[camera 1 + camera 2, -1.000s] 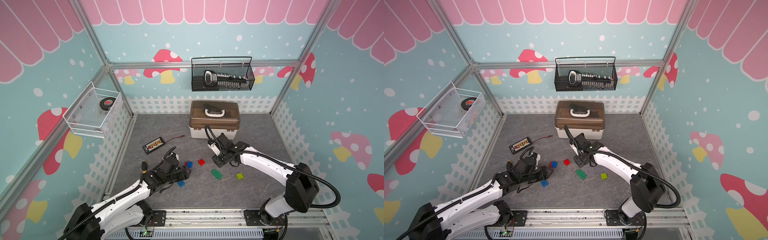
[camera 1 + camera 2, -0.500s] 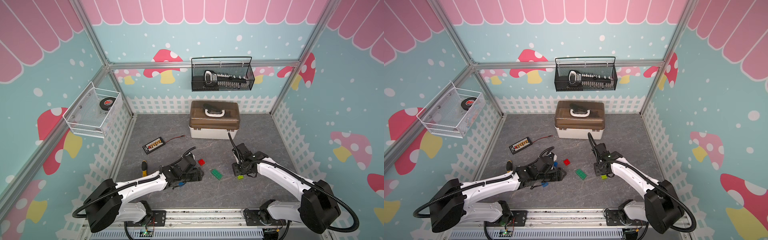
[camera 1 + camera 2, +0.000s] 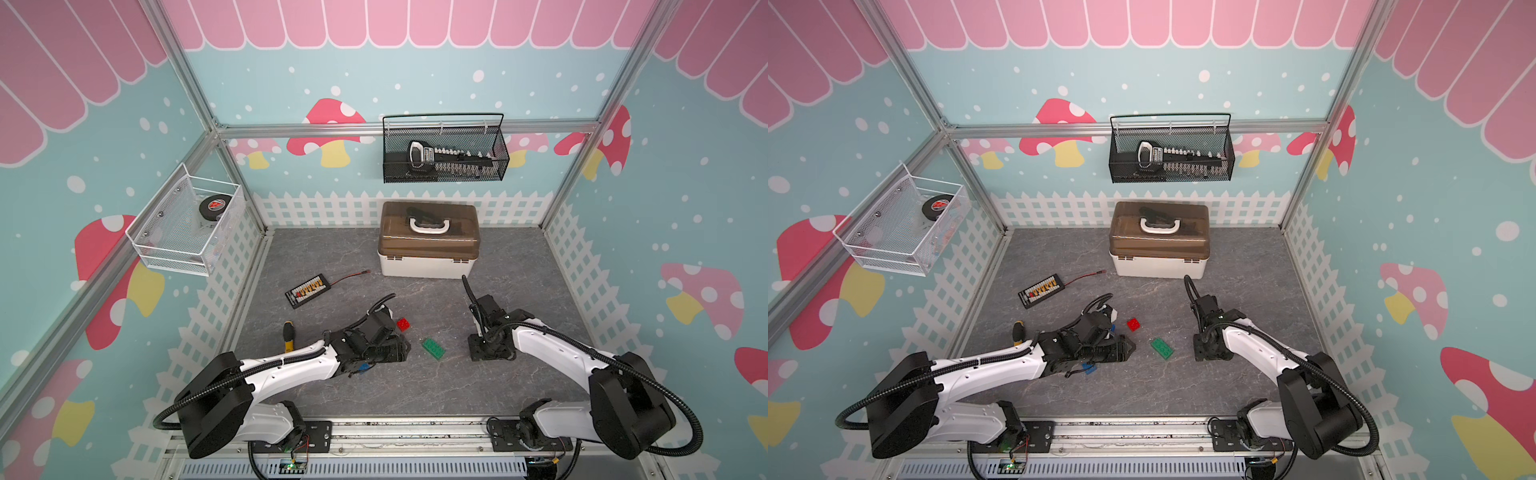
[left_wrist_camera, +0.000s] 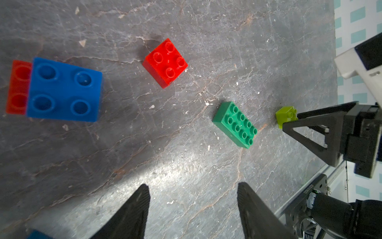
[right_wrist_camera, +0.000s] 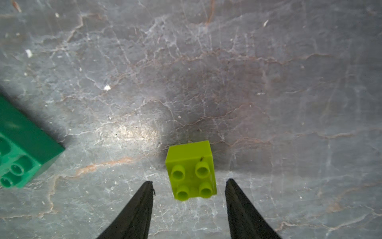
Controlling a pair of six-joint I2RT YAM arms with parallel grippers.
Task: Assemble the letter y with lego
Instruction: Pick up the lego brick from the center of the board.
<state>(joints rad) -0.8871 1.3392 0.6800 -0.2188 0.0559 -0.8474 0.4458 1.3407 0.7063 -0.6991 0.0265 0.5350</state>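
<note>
Right end effector [image 5: 189,183] points down at the desk [image 3: 415,386] with its jaws spread either side of the lime brick [image 5: 191,171]. A gap shows on both sides, so it is not pinching. The lime brick sits flat, studs up, right of the desk's centre, and is hidden under that end effector in both top views.

Left end effector [image 4: 192,185] is low over the desk, jaws spread, with nothing between them.

Dark green brick [image 3: 433,348] lies flat, studs up, between the two end effectors and touches neither. In both top views its long axis runs diagonally, one short end toward back left and the other toward front right.

Red brick [image 3: 402,323] is loose, studs up, just behind the left end effector, near the dark green brick but apart from it.

In the left wrist view, a blue brick [image 4: 64,90] is stacked offset on a second red brick [image 4: 17,87], leaving two red studs uncovered. Another blue piece [image 3: 363,367] peeks out from under the left arm; I cannot tell which way it points.
</note>
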